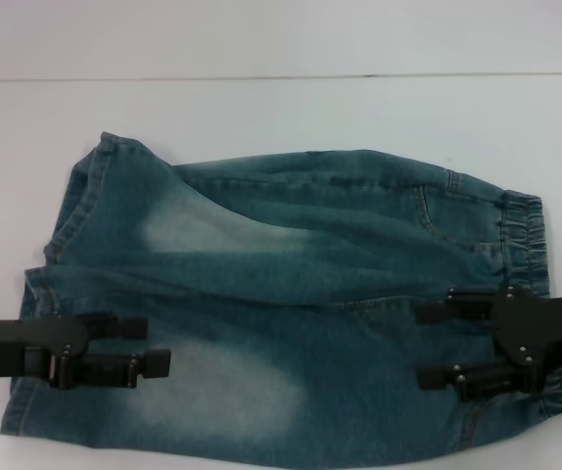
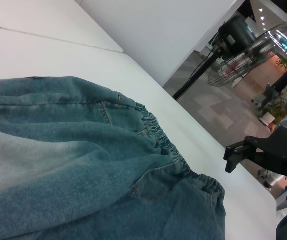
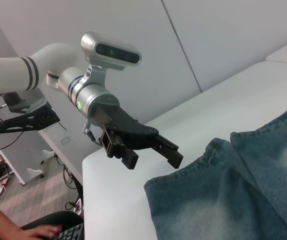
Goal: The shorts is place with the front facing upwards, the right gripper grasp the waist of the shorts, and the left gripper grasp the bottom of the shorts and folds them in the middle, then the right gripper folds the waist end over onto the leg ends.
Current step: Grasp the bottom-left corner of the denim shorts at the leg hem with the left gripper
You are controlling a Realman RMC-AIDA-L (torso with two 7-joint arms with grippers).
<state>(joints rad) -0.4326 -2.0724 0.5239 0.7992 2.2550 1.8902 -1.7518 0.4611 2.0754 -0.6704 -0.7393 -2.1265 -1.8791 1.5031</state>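
Note:
The shorts (image 1: 291,284) lie flat on the white table (image 1: 281,117), with the puckered waist (image 1: 531,235) at the right and the leg ends (image 1: 61,220) at the left. My left gripper (image 1: 149,346) is open over the near leg, close to its hem, fingers pointing right. My right gripper (image 1: 426,345) is open over the near part of the waist end, fingers pointing left. Neither holds cloth. The right wrist view shows the left gripper (image 3: 153,161) open beside the leg hem (image 3: 183,175). The left wrist view shows the waistband (image 2: 168,145) and the right gripper's fingers (image 2: 239,151).
A seam (image 1: 261,78) runs across the table behind the shorts. Past the table edge a standing fan (image 2: 243,55) shows in the left wrist view. In the right wrist view a person's hand (image 3: 33,232) rests at a keyboard, low beside the table.

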